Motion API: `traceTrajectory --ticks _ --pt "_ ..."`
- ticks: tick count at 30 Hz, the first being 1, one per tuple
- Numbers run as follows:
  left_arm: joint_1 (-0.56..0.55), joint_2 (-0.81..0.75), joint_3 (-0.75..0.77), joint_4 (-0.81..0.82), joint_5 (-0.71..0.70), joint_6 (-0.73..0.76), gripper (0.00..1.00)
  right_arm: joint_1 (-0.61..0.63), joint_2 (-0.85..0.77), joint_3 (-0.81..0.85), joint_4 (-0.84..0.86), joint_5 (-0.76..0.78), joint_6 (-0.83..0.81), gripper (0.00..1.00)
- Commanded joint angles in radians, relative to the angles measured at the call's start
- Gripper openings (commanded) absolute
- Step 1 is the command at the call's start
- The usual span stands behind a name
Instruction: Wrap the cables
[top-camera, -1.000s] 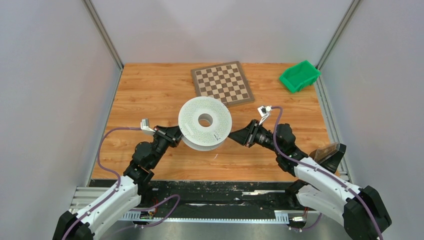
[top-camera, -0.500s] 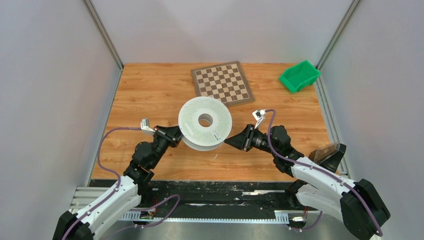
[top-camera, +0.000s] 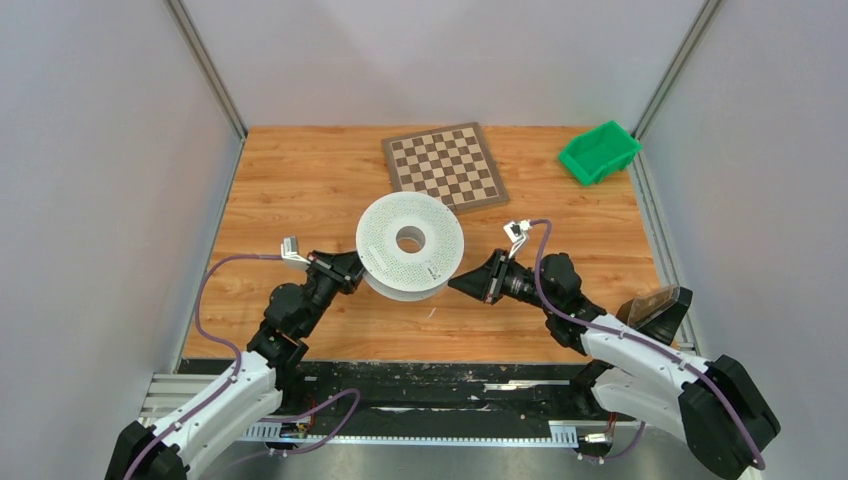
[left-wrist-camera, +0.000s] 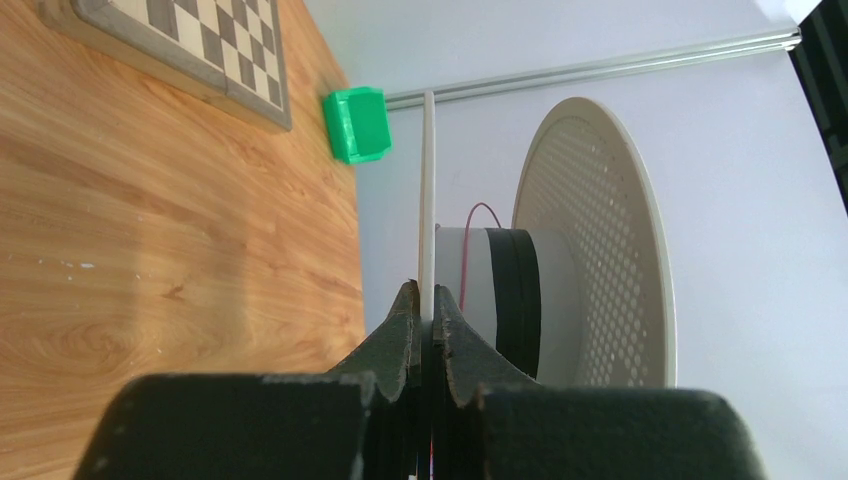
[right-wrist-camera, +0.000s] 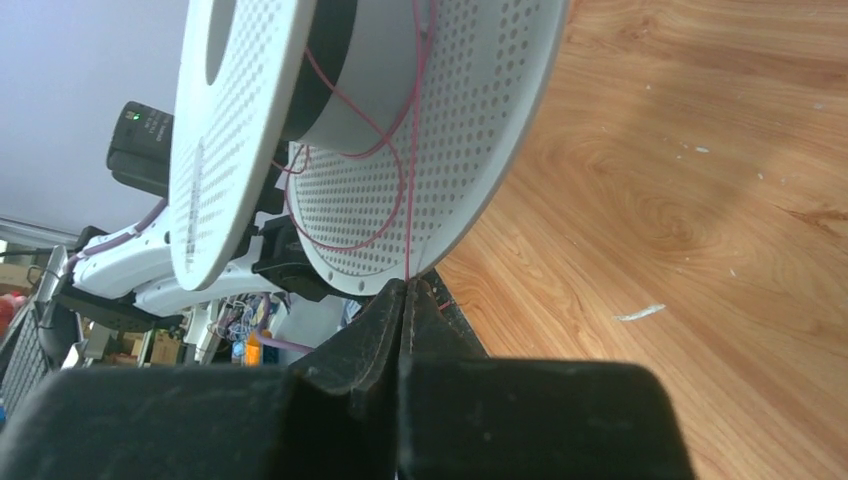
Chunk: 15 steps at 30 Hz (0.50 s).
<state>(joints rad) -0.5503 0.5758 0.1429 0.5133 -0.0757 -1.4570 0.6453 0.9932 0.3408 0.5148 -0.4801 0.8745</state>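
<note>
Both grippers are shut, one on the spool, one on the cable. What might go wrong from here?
The right gripper pinches the thin red cable only at its tips; tension may pull it free. Slack loops sag across the spool and could tangle. The left gripper holds only a thin flange edge, so pulling may twist the spool.

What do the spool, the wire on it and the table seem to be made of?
The spool looks like moulded plastic, matte off-white: thin flanges, evenly perforated. The wire is a thin strand with red, probably plastic, insulation; its core is hidden. The table is wood or wood-look laminate with slight sheen: grain and plank lines show.
</note>
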Motion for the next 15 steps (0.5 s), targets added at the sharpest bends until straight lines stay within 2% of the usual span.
traceTrajectory --ticks 1,8,15 --pt "-0.002 -0.010 0.051 0.116 -0.008 -0.018 0.00 0.011 -0.041 0.005 0.113 -0.025 0.070 0.00" --pt "0.000 -0.002 0.049 0.126 -0.011 -0.038 0.00 0.011 0.003 -0.020 0.332 0.018 0.215 0.00" --pt "-0.002 0.011 0.050 0.140 -0.014 -0.074 0.00 0.017 0.087 -0.067 0.528 0.149 0.330 0.00"
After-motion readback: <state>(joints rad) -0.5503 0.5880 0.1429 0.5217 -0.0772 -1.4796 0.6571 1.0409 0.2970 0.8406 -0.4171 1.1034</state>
